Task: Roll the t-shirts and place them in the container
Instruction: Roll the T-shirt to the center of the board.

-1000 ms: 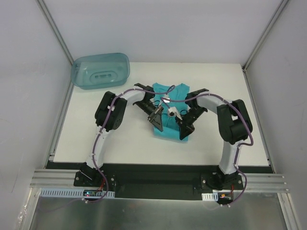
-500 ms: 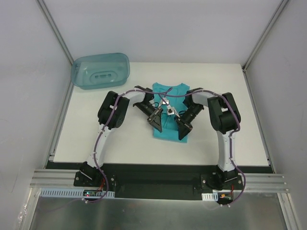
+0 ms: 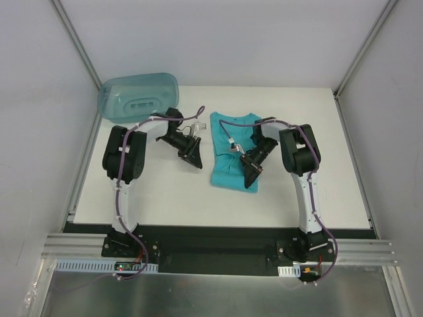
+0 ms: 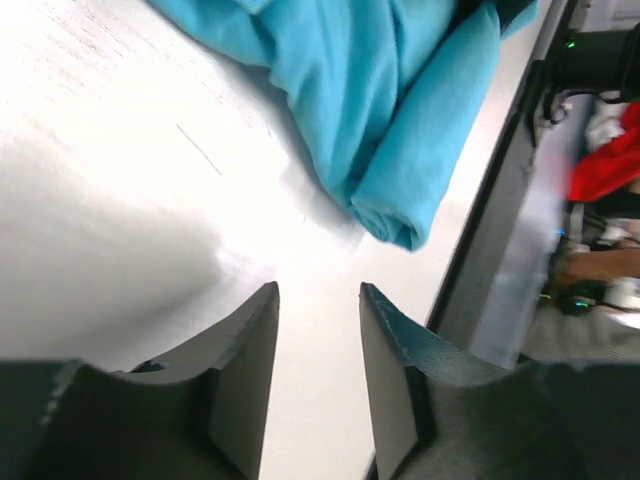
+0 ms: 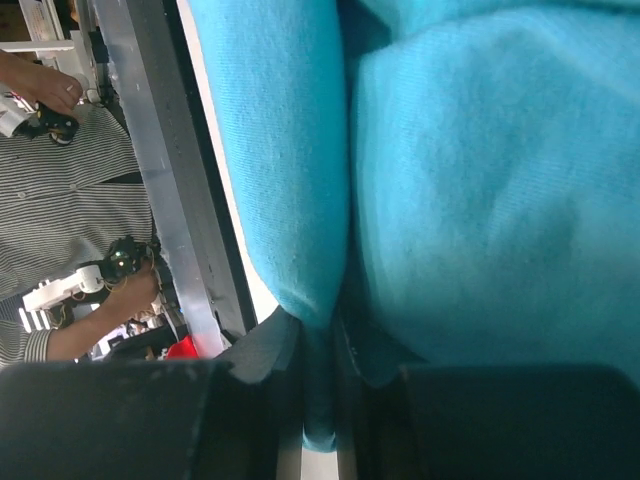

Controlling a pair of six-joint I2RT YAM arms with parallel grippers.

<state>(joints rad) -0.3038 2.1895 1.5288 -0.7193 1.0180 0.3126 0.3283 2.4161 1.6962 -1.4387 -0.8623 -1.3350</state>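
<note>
Logged t-shirt (image 3: 232, 150) folded narrow at mid-table.
Top: found long axis running near-to-far, neck end toward far wall; left gripper (image 3: 193, 153) off to its left over bare table (image 3: 165, 198), right gripper (image 3: 251, 173) at near right corner. Left wrist: saw jaws apart, nothing between, folded edge just ahead. Right wrist: saw jaws pinched on a fabric fold.

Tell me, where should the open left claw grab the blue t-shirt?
Probably the near left corner of the t-shirt, coming from its left. The folded edge there forms a thick rounded lip facing the left gripper, while the right gripper pinches the near right edge.
</note>
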